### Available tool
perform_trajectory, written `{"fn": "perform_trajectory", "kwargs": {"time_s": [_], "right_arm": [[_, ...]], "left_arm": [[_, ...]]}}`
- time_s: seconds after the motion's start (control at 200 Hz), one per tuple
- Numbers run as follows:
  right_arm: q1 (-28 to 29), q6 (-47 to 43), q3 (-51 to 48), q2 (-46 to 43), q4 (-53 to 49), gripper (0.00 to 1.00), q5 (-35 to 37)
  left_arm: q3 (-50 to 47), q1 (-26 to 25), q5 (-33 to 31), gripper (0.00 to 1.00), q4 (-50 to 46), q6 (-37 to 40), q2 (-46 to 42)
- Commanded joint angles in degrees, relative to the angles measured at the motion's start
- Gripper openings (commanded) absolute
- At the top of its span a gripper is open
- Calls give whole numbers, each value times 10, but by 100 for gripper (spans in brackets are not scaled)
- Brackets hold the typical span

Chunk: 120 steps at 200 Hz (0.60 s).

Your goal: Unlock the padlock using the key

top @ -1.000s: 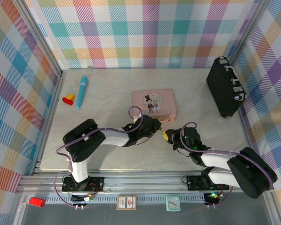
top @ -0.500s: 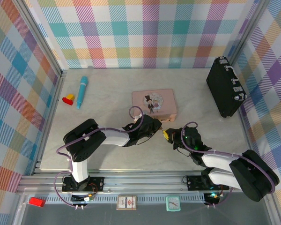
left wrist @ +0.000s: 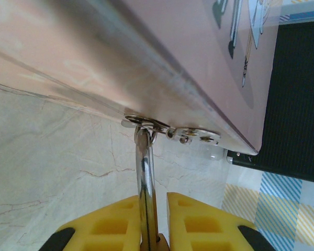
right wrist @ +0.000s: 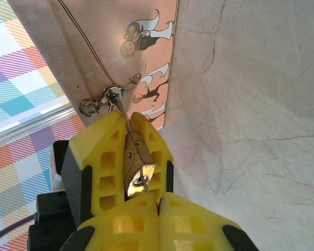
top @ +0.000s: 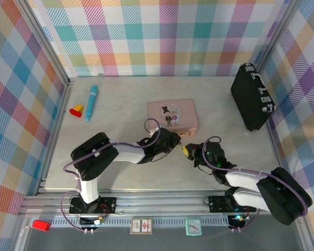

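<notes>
Although a second passes, nothing shifts: both arms sit frozen just off the near right corner of the pink tin (top: pixel 172 112), around the middle of the desk (top: pixel 225 104). The left fingers (left wrist: pixel 104 230) stay pinched, barely apart, on the brass padlock (right wrist: pixel 136 159). Its thin shackle (left wrist: pixel 144 167) runs up to small rings (left wrist: pixel 141 123) against the tin's edge. The right fingers (right wrist: pixel 199 227) are pressed fully together on a sliver of dark metal, seemingly the key (right wrist: pixel 140 181), at the padlock's base; its depth is hidden. The stillness suggests the key is seated or stuck, with the turn yet to come.
</notes>
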Motion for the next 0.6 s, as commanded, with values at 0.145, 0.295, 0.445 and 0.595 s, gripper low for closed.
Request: {"fn": "perform_trajectory", "kwargs": {"time_s": [0.145,0.295,0.445,0.595], "right_arm": [[3,-7,21,7,16,0,8],[3,-3,21,11,27,0,10],[4,-3,21,12,28,0,12],[4,-3,21,12,29,0,12]], "left_arm": [[26,-16,20,0,58,-9,-7],[31,-20,21,0,58,-9,-2],[32,-22,22,0,62,-11,0],[33,-25,20,0,59,-10,-1]]}}
